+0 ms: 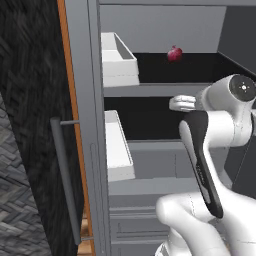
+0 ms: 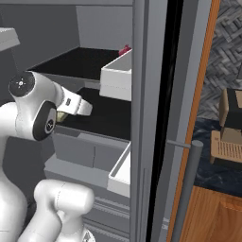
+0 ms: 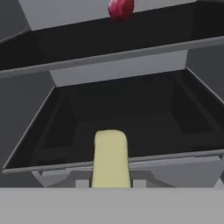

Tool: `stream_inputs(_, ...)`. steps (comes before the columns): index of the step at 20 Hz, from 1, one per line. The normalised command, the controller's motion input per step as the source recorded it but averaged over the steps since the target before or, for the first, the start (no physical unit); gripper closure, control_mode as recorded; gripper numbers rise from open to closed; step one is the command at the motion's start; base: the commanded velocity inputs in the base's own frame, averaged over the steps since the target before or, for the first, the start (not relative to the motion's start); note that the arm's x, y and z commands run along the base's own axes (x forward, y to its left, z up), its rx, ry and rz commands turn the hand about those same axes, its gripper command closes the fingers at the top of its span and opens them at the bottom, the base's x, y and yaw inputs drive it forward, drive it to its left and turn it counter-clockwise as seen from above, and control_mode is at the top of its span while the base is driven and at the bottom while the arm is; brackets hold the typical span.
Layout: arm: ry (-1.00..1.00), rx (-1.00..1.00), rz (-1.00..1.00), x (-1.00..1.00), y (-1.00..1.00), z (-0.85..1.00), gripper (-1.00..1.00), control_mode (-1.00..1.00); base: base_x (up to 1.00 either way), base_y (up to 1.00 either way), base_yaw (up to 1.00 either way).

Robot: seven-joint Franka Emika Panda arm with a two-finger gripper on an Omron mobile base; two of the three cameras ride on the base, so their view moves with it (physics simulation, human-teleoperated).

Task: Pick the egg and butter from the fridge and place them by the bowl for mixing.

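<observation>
Fridge [image 1: 90, 125] shelves gape black behind the butter [image 3: 110, 158], which sits clamped in the gripper [image 3: 110, 183] at the near lip of the lower shelf, looking light but soft and greasy, so a gentle hold across its long flat sides seems wisest

Glossy white robot arm [image 1: 215, 125] with dark joints

Rounded white shells; black oval panel along one link; grey-ringed round cap at the elbow.
</observation>
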Motion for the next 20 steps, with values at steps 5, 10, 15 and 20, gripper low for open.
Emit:
stream_inputs(5, 0.08, 0.02, -0.02, -0.11, 0.04, -0.45, 1.00, -1.00, 0.00, 0.00, 0.00)
stream_inputs(10, 0.00, 0.00, 0.00, 0.13, 0.01, -0.34, 1.00, -1.00, 0.00, 0.00, 0.00)
stream_inputs(15, 0.03, 0.00, 0.00, 0.07, 0.05, -0.21, 1.00, -1.00, 0.00, 0.00, 0.00)
stream_inputs(20, 0.01, 0.00, 0.00, 0.02, 0.01, -0.08, 1.00, -1.00, 0.00, 0.00, 0.00)
